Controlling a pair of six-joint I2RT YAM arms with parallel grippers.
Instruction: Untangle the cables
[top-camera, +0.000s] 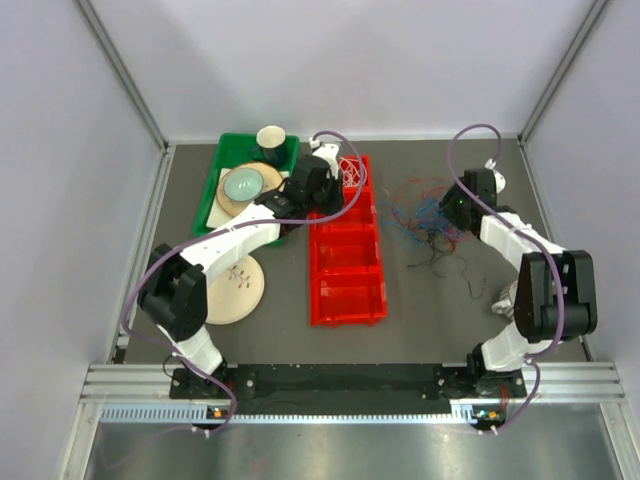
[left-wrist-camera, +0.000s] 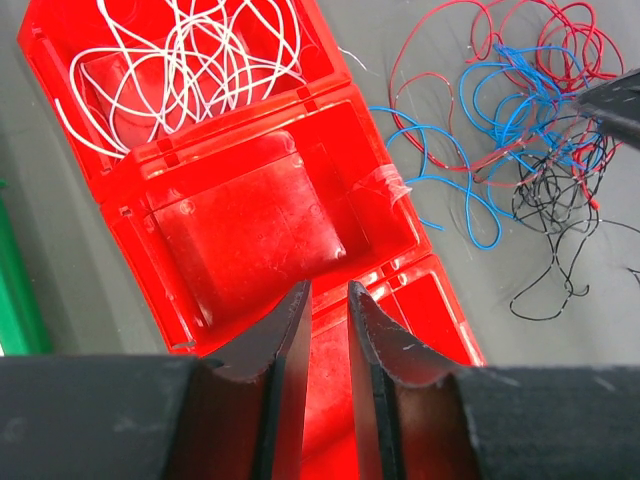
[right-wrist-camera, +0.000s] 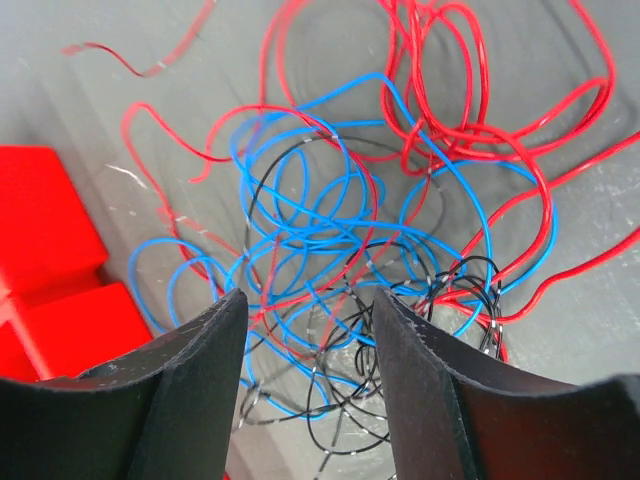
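Cable sort under way: R claw (right-wrist-camera: 310, 300) hangs half open right over the cables (right-wrist-camera: 330, 230), a loose knot of red, blue & black strands on the table (top-camera: 430, 310), just right of the red bin (top-camera: 345, 270). Its fingers straddle the blue/black core of the knot w/ nothing pinched. It is prob. lined up there to drop & pull one strand free, since that's where the loops cross thickest. Red loops fan out wider round the edge, some lying clear of the rest. Over the bin's far half, L claw (left-wrist-camera: 327, 290) hovers w/ jaws nearly together, a thin gap showing & nothing seen in it. The slot just ahead of its fingers is bare. White cables (left-wrist-camera: 190, 60) lie coiled in the far end slot, well apart from the knot. The bin looks meant to take each colour in its own slot, which would explain the L arm waiting by the next bare one. A green tray (top-camera: 212, 195) of dishes sits left of the bin & seems to have no part in this. Est. one colour of four is sorted, w/ red, blue & black left on the table. The black strands, snarled low in the knot, look the hardest to pull out w/o dragging the others along.
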